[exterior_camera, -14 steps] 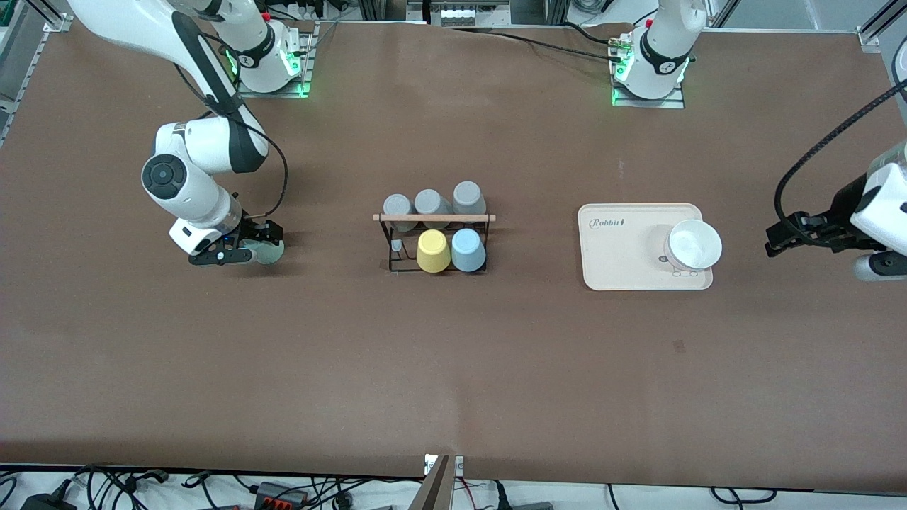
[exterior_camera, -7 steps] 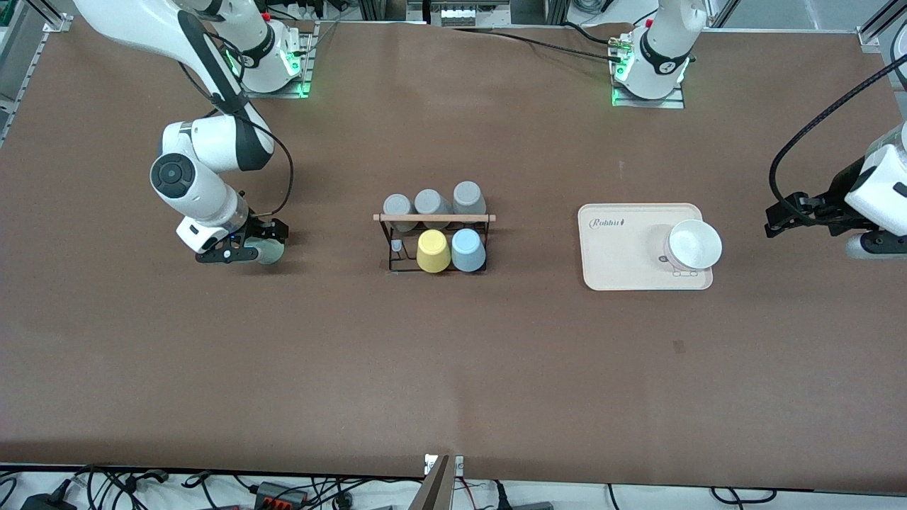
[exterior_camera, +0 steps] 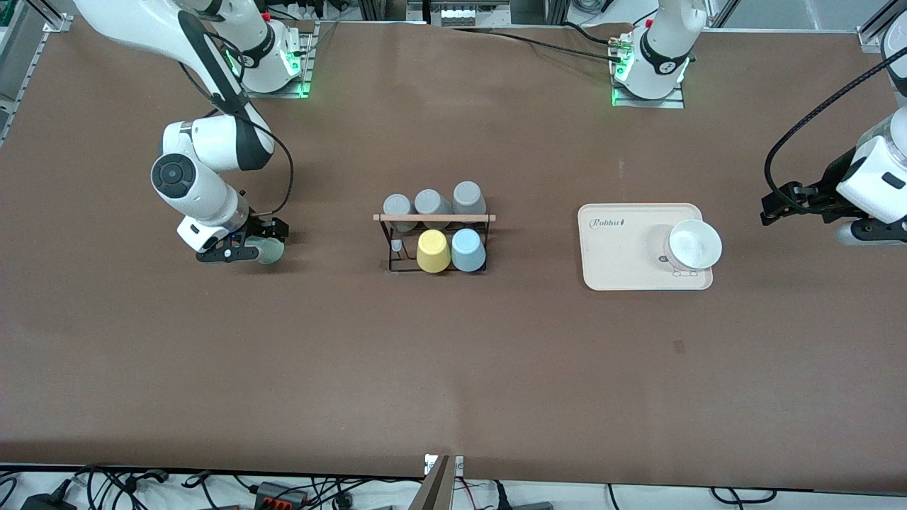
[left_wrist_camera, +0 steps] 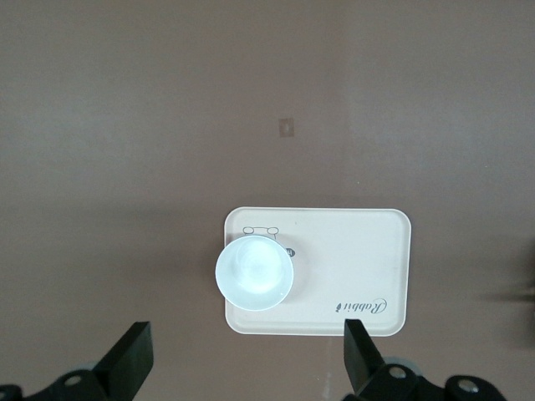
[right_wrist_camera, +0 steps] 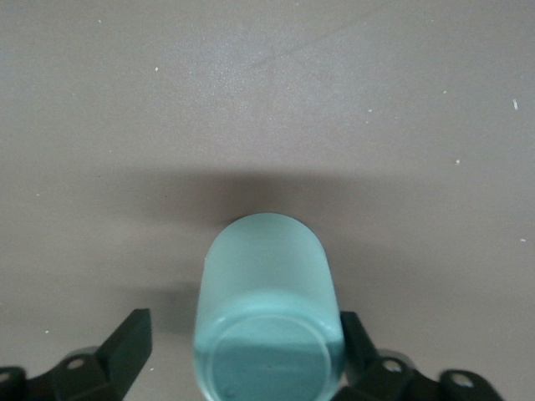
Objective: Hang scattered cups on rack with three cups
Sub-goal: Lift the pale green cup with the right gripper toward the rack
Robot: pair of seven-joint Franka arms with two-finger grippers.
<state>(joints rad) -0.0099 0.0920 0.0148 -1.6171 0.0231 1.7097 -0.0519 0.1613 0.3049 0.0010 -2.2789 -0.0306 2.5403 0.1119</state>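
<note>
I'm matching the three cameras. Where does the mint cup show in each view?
Front view: mint cup between the right gripper's jaws, toward the right arm's end of the table, level with the rack.
Left wrist view: not in it.
Right wrist view: cup between the jaws, low centre.
Shared landmark: the right gripper.

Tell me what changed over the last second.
The right gripper, around the mint cup, shifted slightly toward the rack. The left gripper moved level toward the far side of the table in the front view. The cups on the rack, the tray and the white bowl stayed put.
</note>
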